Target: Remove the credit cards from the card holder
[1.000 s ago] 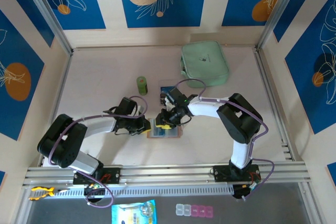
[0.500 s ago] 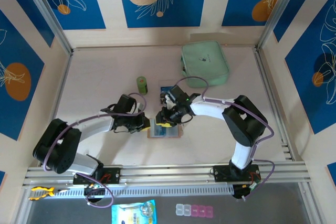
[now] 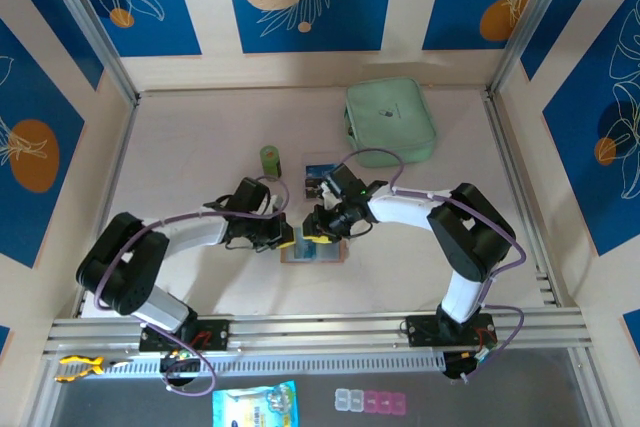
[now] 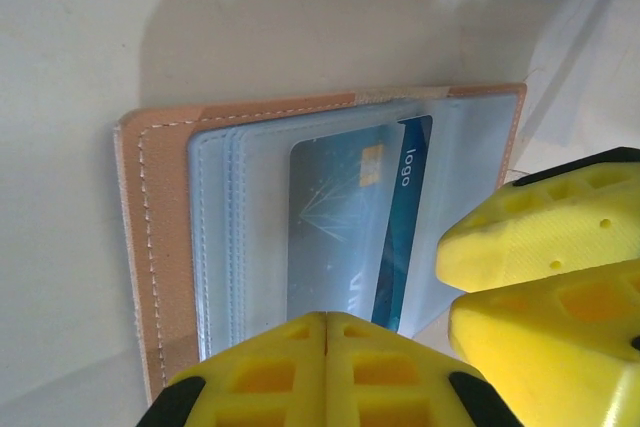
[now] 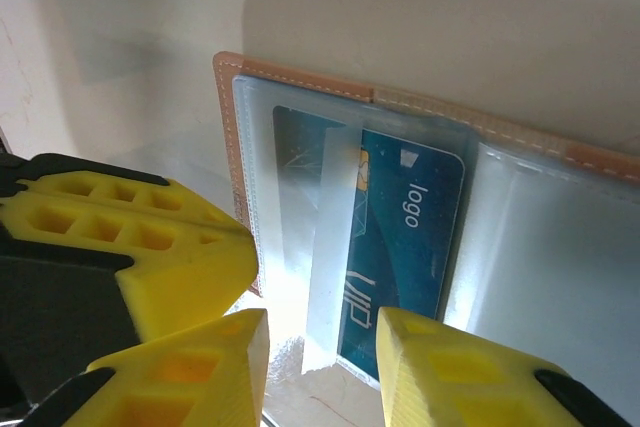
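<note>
Left gripper [image 3: 288,238] has shifted right to holder [image 3: 316,255] edge, fingers together; right gripper [image 3: 318,235] fingers apart over it. Wrist views add blue card [image 5: 410,237] tucked inside.

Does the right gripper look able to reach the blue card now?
Probably yes: the right gripper is open, straddling the blue card at its near edge. The card holder has a clear sleeve over it that may hinder.

One card holder [image 4: 160,247], one blue credit card [image 4: 400,212], one mint pouch [image 3: 390,122], one green cylinder [image 3: 270,160].
</note>
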Robot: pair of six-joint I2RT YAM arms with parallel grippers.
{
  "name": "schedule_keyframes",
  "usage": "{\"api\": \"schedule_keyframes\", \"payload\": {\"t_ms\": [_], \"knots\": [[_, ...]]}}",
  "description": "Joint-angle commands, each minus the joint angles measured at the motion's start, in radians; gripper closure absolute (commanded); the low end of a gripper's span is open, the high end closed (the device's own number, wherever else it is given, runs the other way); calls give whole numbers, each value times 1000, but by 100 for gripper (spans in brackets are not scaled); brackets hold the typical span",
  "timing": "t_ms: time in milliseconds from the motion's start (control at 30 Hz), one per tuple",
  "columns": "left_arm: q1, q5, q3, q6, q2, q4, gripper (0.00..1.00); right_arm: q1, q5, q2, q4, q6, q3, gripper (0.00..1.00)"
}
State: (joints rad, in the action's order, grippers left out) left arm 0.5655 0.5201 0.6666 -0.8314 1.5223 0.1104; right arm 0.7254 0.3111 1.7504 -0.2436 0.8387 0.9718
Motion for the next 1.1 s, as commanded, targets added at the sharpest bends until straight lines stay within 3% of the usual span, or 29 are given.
{"api": "schedule_keyframes", "payload": {"t_ms": [0, 767, 1067], "knots": [[6, -8, -10, 12, 23, 0, 100, -5, 25, -2, 10, -2, -21, 66], [6, -60, -28, 39, 47, 65, 100, -17, -25, 21, 2, 4, -53, 67], [5, -55, -13, 42, 62, 67, 100, -27, 74, 23, 132, 53, -98, 70]]}}
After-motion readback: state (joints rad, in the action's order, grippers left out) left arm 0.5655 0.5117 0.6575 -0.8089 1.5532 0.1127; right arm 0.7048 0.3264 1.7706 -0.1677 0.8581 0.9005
